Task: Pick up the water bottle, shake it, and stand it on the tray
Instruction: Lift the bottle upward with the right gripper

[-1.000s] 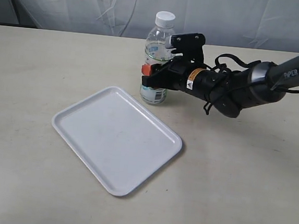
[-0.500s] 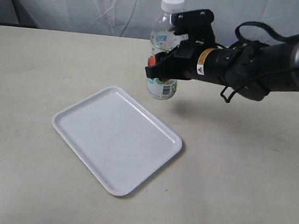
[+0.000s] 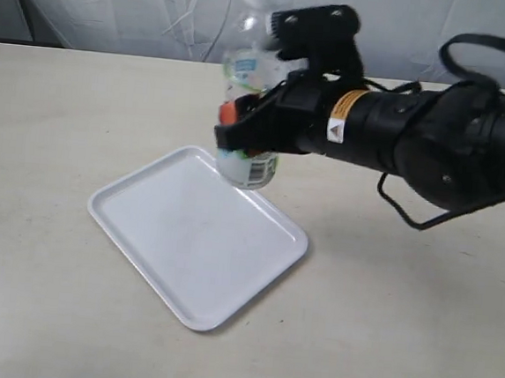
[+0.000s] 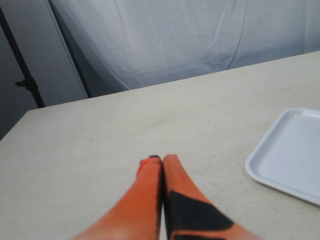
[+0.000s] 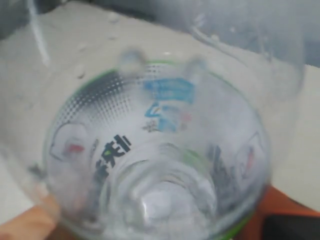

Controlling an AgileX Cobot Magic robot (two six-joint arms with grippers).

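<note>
Water bottle (image 3: 246, 68) clamped in right hand (image 3: 227, 127), aloft near tray (image 3: 186, 236) edge.

**Exterior view.** Light even, soft and diffuse, moderately bright. Pale beige counter (image 3: 55, 119) matte, without glare. Flat white rectangular plastic tray (image 3: 186, 236): a thin, soft shadow along its near and right rim. Small clear plastic water bottle (image 3: 248, 164): upper part and cap smeared, nearly lost against the bright white cloth backdrop (image 3: 118, 5). Black arm (image 3: 433, 143): outlines slightly soft.

**Left wrist view.** Backdrop bright, with a dark strip beside it. Orange-and-black left claw (image 4: 159, 160), close to the lens, is out of focus. Counter and tray beyond it are fairly sharp.

**Right wrist view.** The bottle fills the frame, heavily blurred. Label lettering smudged, milky highlights in the plastic, corners hazy.
</note>
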